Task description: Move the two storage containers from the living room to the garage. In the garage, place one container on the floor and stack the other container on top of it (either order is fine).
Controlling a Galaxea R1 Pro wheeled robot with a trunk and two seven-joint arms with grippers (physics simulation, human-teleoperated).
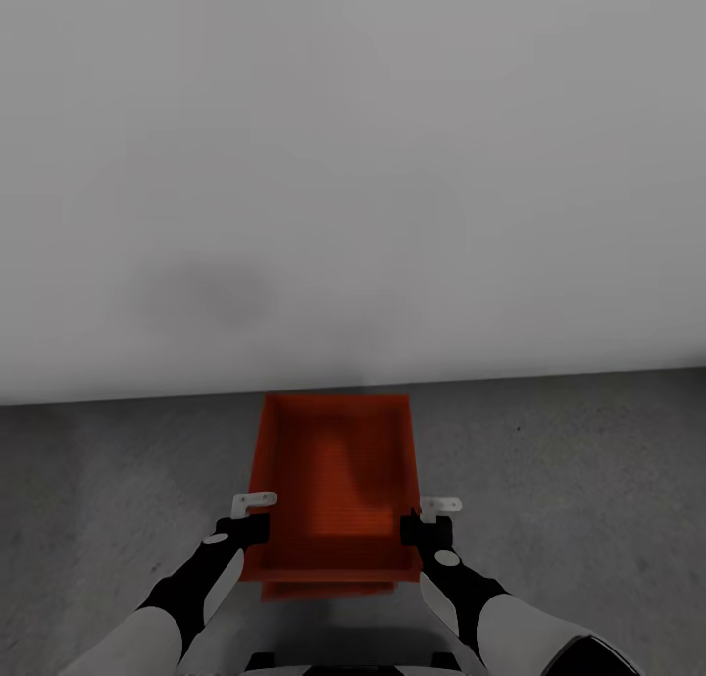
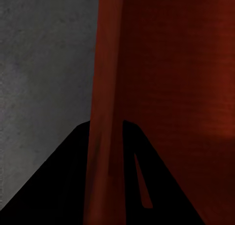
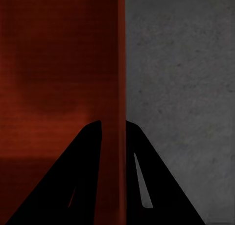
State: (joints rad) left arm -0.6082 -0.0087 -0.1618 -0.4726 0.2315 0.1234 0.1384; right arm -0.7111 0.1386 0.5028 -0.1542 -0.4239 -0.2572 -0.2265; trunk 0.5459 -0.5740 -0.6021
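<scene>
Before the white wall [image 1: 353,166], on the grey floor [image 1: 569,480]: upper container [image 1: 333,485] over a lower container [image 1: 328,589], not yet stacked. Left claw [image 1: 245,519] and right claw [image 1: 431,521] each clamped on a side wall. Left to do, probably: lining the upper container up over the lower one, lowering it and letting go.

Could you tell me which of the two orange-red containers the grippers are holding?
The upper container: left gripper and right gripper each pinch a side wall. The lower container shows as a strip beneath its near edge.
</scene>
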